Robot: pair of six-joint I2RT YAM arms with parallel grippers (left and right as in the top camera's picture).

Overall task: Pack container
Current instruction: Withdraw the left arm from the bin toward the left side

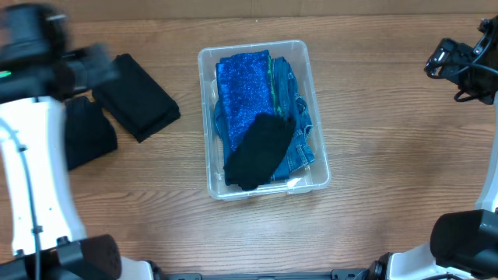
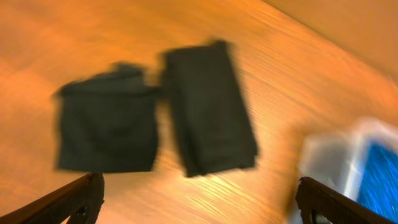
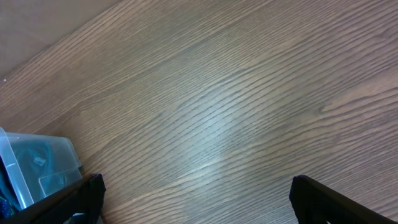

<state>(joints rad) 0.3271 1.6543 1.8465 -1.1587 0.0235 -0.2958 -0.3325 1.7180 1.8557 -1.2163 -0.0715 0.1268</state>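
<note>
The clear plastic container (image 1: 261,51) stands mid-table with a sparkly blue folded cloth (image 1: 243,84), a denim piece (image 1: 297,117) and a black cloth (image 1: 258,152) inside. Its corner shows in the left wrist view (image 2: 339,158) and the right wrist view (image 3: 37,165). Two folded black cloths lie on the table to its left: one (image 1: 136,97) (image 2: 211,112) nearer the container, one (image 1: 87,132) (image 2: 106,134) farther left. My left gripper (image 2: 199,202) is open and empty, above the table near these cloths. My right gripper (image 3: 196,199) is open and empty over bare wood at the far right.
The wooden table (image 1: 389,155) runs wide on both sides of the container. My right arm's body (image 1: 467,66) hangs at the right edge; my left arm's white link (image 1: 31,171) covers the left edge.
</note>
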